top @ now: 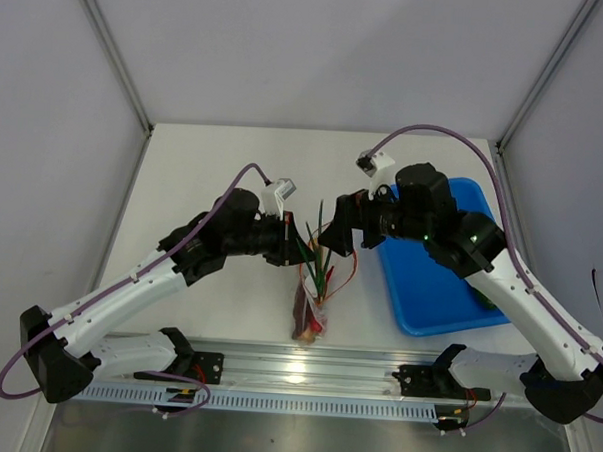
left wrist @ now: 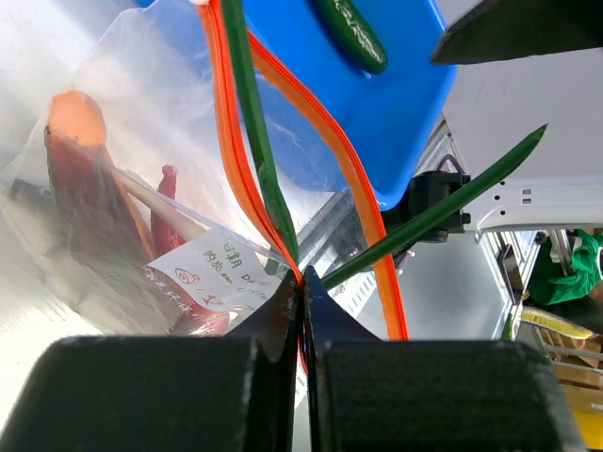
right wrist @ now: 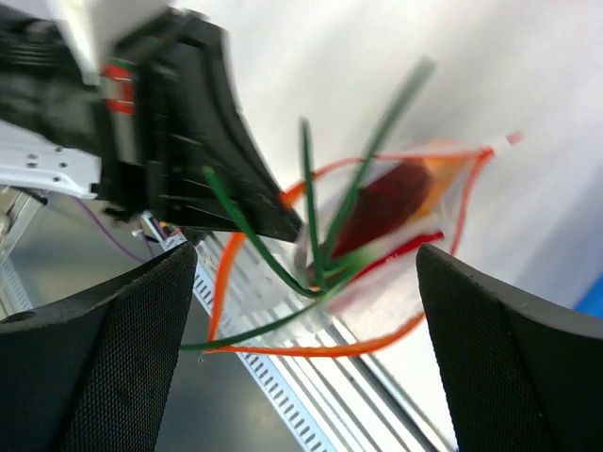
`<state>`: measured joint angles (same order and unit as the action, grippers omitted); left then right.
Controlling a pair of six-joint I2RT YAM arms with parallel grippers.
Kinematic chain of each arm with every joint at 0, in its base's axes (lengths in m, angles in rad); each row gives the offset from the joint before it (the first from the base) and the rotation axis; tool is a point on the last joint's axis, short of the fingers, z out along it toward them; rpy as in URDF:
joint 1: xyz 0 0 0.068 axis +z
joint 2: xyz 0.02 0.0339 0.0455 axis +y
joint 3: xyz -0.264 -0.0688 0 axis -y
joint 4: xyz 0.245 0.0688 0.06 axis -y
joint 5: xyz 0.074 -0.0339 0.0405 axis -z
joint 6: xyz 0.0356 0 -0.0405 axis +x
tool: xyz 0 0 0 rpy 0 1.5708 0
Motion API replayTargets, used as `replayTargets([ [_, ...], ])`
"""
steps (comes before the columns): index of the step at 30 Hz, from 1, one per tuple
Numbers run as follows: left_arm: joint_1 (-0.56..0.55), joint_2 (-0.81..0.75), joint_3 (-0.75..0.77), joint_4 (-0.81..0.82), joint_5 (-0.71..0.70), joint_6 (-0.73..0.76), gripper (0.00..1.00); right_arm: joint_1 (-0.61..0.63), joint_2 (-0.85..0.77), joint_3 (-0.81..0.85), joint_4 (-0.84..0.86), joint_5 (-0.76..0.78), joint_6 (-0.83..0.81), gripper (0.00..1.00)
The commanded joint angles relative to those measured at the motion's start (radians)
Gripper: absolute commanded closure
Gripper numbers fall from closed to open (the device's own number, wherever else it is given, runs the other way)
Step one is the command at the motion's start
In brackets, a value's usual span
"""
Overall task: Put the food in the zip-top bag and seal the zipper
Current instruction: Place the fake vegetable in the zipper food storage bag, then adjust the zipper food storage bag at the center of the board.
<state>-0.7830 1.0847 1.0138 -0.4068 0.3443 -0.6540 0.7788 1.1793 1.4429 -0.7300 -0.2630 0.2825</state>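
Observation:
The zip-top bag (top: 312, 305) hangs from my left gripper (top: 288, 237), which is shut on the zipper (left wrist: 330, 141) at the mouth's edge (left wrist: 301, 279). Inside the clear plastic lie the dark red sausage in its bun (left wrist: 83, 184) and the red chili (left wrist: 170, 202). Green onion stalks (top: 321, 249) stick up out of the open mouth (right wrist: 316, 235). My right gripper (top: 339, 232) is open just right of the mouth, its fingers (right wrist: 94, 358) standing either side of the orange loop with nothing held. The cucumber (left wrist: 351, 34) lies on the blue tray.
The blue tray (top: 434, 282) sits to the right of the bag under my right arm. The metal rail (top: 305, 366) with the arm bases runs along the near edge, just below the bag's bottom.

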Motion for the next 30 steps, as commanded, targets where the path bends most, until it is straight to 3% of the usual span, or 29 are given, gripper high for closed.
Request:
replayTargets([
  [1,0.005,-0.005,0.032,0.045,0.012,0.001,0.99,-0.019,0.022,-0.019,-0.131,0.085,0.056,0.01],
  [6,0.007,-0.005,0.035,0.042,0.010,0.004,1.00,-0.019,-0.003,-0.113,-0.118,0.099,0.122,0.02],
  [10,0.007,-0.006,0.032,0.040,0.012,0.004,0.99,-0.033,-0.053,-0.151,-0.111,0.128,0.147,0.09],
  [15,0.007,-0.003,0.035,0.045,0.015,0.002,0.99,-0.070,-0.079,-0.196,-0.103,0.061,0.170,0.21],
  [20,0.007,-0.005,0.032,0.042,0.012,0.002,0.99,-0.070,-0.142,-0.210,-0.043,-0.004,0.185,0.19],
  [26,0.007,0.000,0.031,0.040,0.010,0.002,0.99,-0.082,-0.265,-0.171,0.020,-0.021,0.190,0.07],
  [30,0.007,0.006,0.032,0.049,0.016,-0.001,0.99,-0.099,-0.282,-0.156,-0.020,0.049,0.195,0.06],
])
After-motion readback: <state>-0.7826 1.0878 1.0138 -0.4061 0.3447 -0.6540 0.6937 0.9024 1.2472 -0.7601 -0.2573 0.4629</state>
